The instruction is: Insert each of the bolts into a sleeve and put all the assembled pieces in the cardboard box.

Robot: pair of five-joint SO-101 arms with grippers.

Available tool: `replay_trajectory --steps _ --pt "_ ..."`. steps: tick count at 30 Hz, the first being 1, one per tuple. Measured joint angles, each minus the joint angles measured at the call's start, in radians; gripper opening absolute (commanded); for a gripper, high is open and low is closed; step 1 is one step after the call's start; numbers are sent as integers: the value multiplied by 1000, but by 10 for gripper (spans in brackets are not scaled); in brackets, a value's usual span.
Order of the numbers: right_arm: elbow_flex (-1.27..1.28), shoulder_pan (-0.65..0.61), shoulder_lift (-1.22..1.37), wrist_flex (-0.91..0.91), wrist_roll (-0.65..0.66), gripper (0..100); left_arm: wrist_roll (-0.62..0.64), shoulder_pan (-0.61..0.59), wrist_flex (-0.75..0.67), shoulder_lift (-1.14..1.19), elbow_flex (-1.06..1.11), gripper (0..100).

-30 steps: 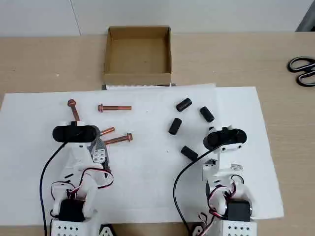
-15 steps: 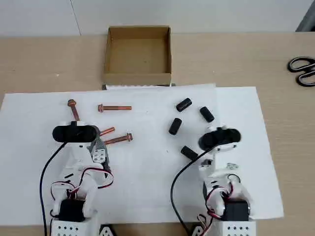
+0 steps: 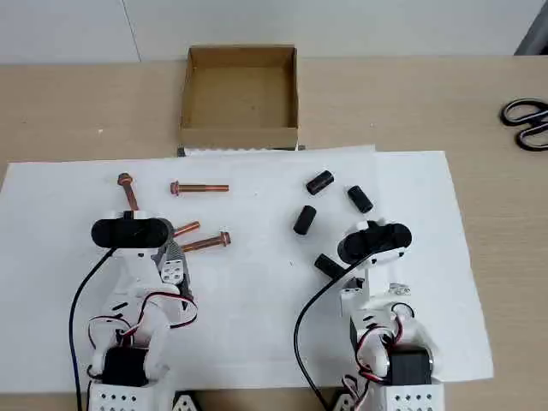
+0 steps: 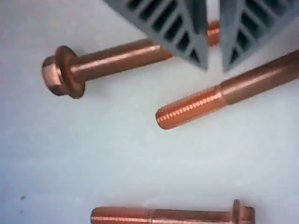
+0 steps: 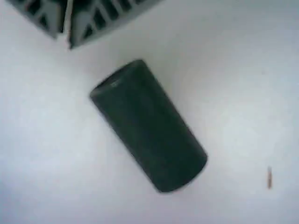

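Your right fingers [image 5: 103, 14] have slid beside the sleeve [image 5: 148, 126] clenched, so lowering now risks knocking it rolling.

Black-handled scissors [image 3: 524, 122] on the wooden table [image 3: 411, 103], just off a white paper sheet [image 3: 257, 300].
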Motion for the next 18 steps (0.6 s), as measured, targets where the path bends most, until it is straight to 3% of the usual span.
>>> replay_trajectory --steps 18 --pt "0 0 0 0 35 3 0 46 0 0 0 6"
